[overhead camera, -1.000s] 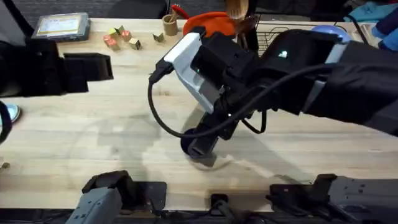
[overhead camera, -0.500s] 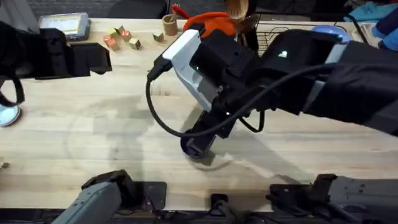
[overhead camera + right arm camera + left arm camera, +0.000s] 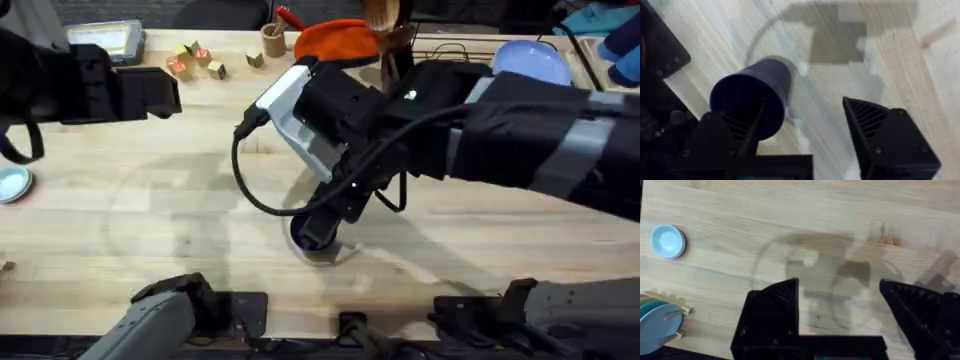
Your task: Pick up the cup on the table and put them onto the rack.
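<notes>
Table (image 3: pixel 150 230): light wood planks, spans the overhead view. Right arm (image 3: pixel 500 130) reaches across from 3 o'clock toward the middle, big and dark, white wrist block with a looped black cable. Left arm (image 3: pixel 90 90) sits at 10 o'clock, dark and blocky, high over bare table.

Rack (image 3: pixel 450 50): black wire, at 1 o'clock on the far edge, partly behind the right arm, pale blue plate (image 3: pixel 530 62) in it. Orange plate (image 3: pixel 335 38) at 12 o'clock next to it, wooden utensils (image 3: pixel 382 15) sticking up just beside.

Cup (image 3: pixel 312 232): dark navy, round, on the table just below centre, about 6 o'clock of the right wrist. Wrist view shows it upright, open mouth facing up.

Right gripper (image 3: pixel 805 130): jaws wide apart, one finger (image 3: pixel 735 137) overlaps the cup's open mouth, the other well clear of it; not closed on it.

Left gripper (image 3: pixel 840 315): jaws wide, nothing between them.

Small stuff: small blue dish (image 3: pixel 668 241) on the table at 9 o'clock, wooden blocks (image 3: pixel 195 60) and a tan cup (image 3: pixel 273 40) at 11 o'clock.
</notes>
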Available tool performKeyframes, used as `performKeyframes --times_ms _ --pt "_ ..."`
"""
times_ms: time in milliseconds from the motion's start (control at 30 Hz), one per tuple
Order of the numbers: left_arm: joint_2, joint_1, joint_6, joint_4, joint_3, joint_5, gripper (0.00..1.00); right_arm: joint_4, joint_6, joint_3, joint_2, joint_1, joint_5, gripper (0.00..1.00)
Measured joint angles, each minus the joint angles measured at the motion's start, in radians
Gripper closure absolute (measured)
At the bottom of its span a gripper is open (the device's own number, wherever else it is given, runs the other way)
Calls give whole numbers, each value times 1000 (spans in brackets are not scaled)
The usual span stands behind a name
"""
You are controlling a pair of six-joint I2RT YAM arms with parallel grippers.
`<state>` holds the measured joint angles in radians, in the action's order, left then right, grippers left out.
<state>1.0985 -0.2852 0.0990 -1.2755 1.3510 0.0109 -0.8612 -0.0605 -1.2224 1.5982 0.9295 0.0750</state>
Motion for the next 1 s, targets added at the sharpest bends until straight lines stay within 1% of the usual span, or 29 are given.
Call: performKeyframes --times_ms 67,133,200,233,300,333,400,467,567,733,833,867,1000 --pt "0 0 0 0 0 0 10 0 0 0 1 0 0 141" --pt "0 0 0 0 0 0 10 0 0 0 1 0 0 250" --pt "0 0 0 0 0 0 9 0 -4 0 1 0 0 471" --pt "0 0 0 0 0 0 8 0 -4 0 1 0 0 599" --pt "0 0 0 -1 0 0 8 0 -4 0 1 0 0 886" --pt "0 0 0 -1 0 0 7 0 -2 0 1 0 4 941" --pt "0 0 0 -3 0 0 6 -1 -3 -5 -1 5 21 969" --pt "0 0 0 -3 0 0 7 -8 -3 -7 -8 5 17 970" --pt "0 0 0 -4 0 0 7 -62 -3 -25 -33 3 9 970" --pt "0 0 0 -3 0 0 7 -159 -3 -121 -103 -16 -31 970" --pt "0 0 0 -2 0 0 7 -207 -4 -189 -143 -48 -51 970" --pt "0 0 0 -2 0 0 7 -238 -3 -245 -172 -96 -62 970" --pt "0 0 0 -1 0 0 8 -247 -3 -299 -191 -172 -67 970"
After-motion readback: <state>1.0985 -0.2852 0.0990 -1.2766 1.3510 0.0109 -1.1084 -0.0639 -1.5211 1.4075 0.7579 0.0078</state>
